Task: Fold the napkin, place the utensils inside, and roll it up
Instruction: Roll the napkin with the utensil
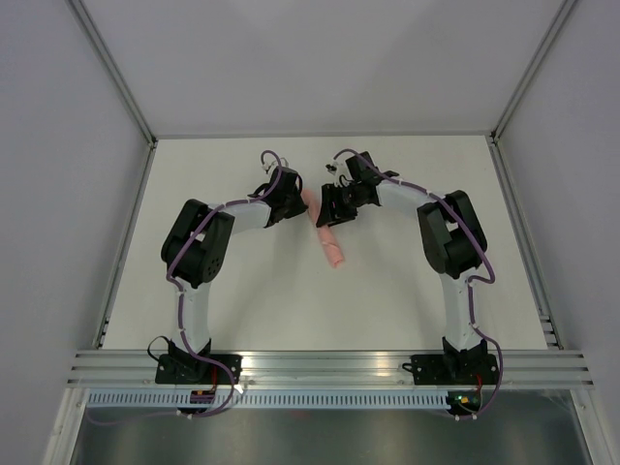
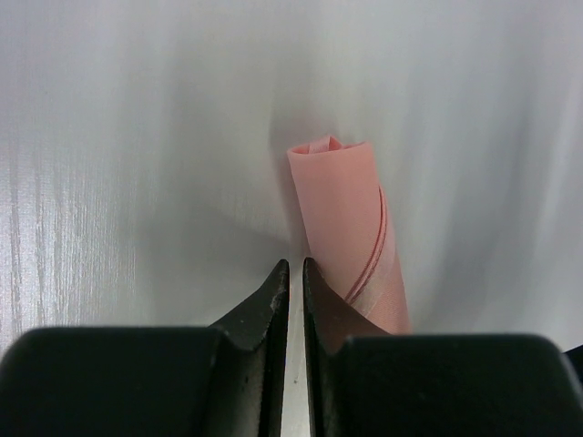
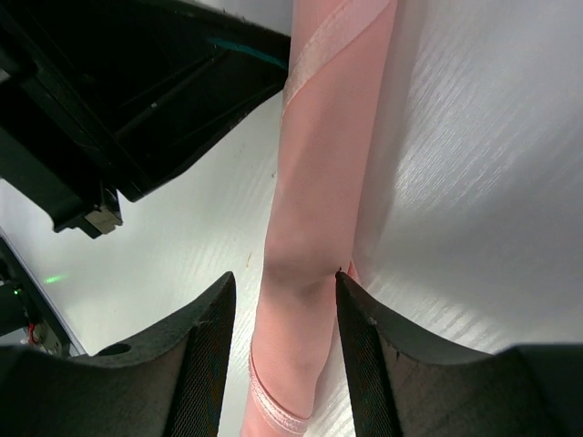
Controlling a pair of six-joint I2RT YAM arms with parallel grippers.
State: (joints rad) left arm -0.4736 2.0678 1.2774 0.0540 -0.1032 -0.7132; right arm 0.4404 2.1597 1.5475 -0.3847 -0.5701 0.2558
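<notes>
The napkin (image 1: 326,237) is a slim pink rolled tube lying on the white table between my two arms. In the left wrist view the napkin (image 2: 351,232) lies just right of my left gripper (image 2: 295,266), which is shut and empty, its right finger beside the roll. In the right wrist view the napkin (image 3: 314,237) runs between the fingers of my right gripper (image 3: 284,282), which is open astride it; the right fingertip touches the roll's side. The utensil is hidden.
The white table (image 1: 242,291) is walled at the back and sides. An aluminium rail (image 1: 329,366) runs along the near edge by the arm bases. The left arm's black wrist (image 3: 137,100) is close above the roll's far end.
</notes>
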